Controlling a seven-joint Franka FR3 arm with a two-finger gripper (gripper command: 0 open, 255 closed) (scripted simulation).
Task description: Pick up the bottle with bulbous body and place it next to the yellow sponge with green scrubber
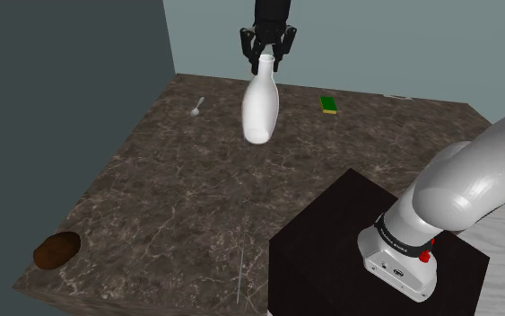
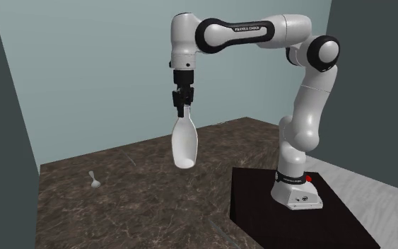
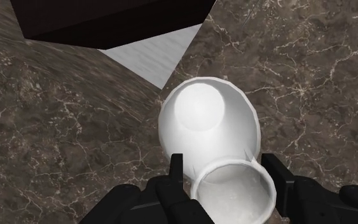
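The white bottle (image 1: 260,109) hangs neck-up and nearly upright in the air above the marbled table (image 1: 152,206). The gripper (image 1: 267,59) clasps its neck. In the shoulder view, the sponge (image 1: 330,105) lies on the table at about three o'clock from the bottle's body.

The dark marbled counter (image 1: 178,206) bears a sponge (image 1: 329,105), a spoon (image 1: 197,108) and a brown round object (image 1: 57,250).
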